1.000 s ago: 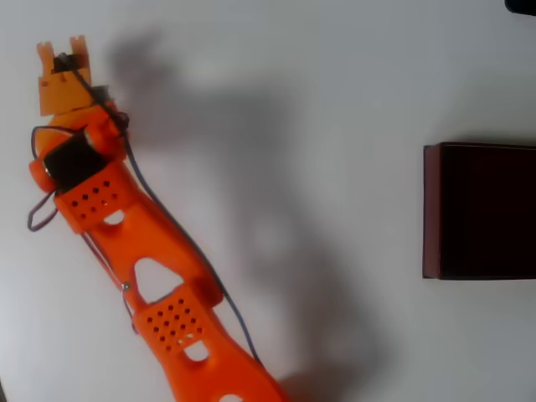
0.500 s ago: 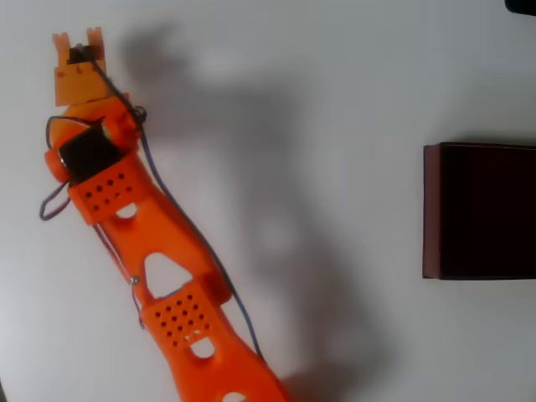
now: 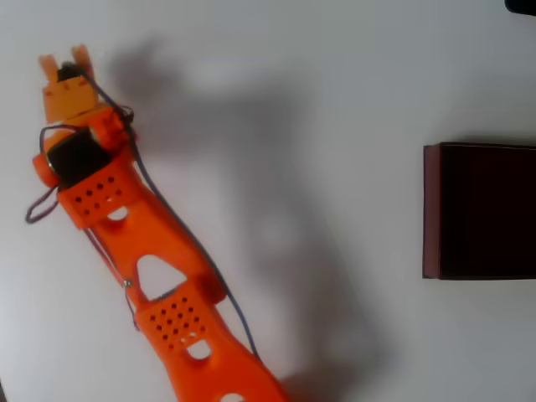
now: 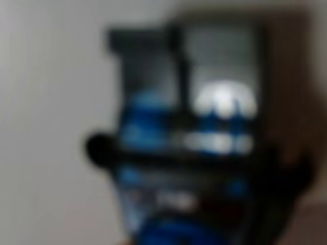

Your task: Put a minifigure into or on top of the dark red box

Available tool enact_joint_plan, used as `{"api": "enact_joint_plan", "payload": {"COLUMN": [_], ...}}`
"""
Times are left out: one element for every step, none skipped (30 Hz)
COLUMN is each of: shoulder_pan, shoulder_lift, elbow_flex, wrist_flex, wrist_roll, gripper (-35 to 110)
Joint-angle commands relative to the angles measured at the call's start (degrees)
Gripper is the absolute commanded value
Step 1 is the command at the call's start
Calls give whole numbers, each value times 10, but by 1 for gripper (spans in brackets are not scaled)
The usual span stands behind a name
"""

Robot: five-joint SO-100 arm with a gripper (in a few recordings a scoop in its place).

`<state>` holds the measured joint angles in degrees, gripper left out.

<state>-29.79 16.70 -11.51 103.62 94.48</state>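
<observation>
Wrist view first: badly blurred, very close to the lens I get one blue and dark shape, the minifigure, with a black bar across it and a pale patch on its right half. I can't tell from this whether it is pinched or just sitting in front of the camera. Grey-white background on the left, a brownish band down the right edge.

Overhead view, working from the bottom edge up: one orange arm enters at the bottom, left of centre, and runs diagonally up-left. A thin dark cable trails along its right side. The gripper sits near the top-left corner, close to the left and top edges of the picture. Two orange fingers point toward the top edge with a narrow gap and something dark between them; spread or closed on that, I cannot tell.

One dark red box lies at the right edge, mid-height, cut off by the frame on its right side, maroon left wall showing, interior near black. It is well apart from the gripper, across the white worktop. Between arm and box the worktop carries only the arm's soft shadow, so I see open room along the whole middle. A small dark object clips the top-right corner.
</observation>
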Motion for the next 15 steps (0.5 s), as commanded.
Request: {"api": "enact_joint_plan", "payload": {"shoulder_pan": [41,51,62,75,89,105,122,140,161,184,209,237,268,301,336], "shoulder_lift": [119,166,221,265,302,336,373,419,471,519,568,615,664,716,777], "elbow_flex": [18,76,149,195,230,258,288,338,396,447,502,554,608,671,742], "wrist_flex": [18,20,19,19,19,19,19,19,18,18,17,14,4,-12,-36], "wrist_roll": [-137,-159,-177,-213,-252,-295,-339,-372,-399,-431,-457,-483,-511,-537,-561], "gripper": [0,0,0,0,0,0,0,0,0,0,0,0,0,0,0]}}
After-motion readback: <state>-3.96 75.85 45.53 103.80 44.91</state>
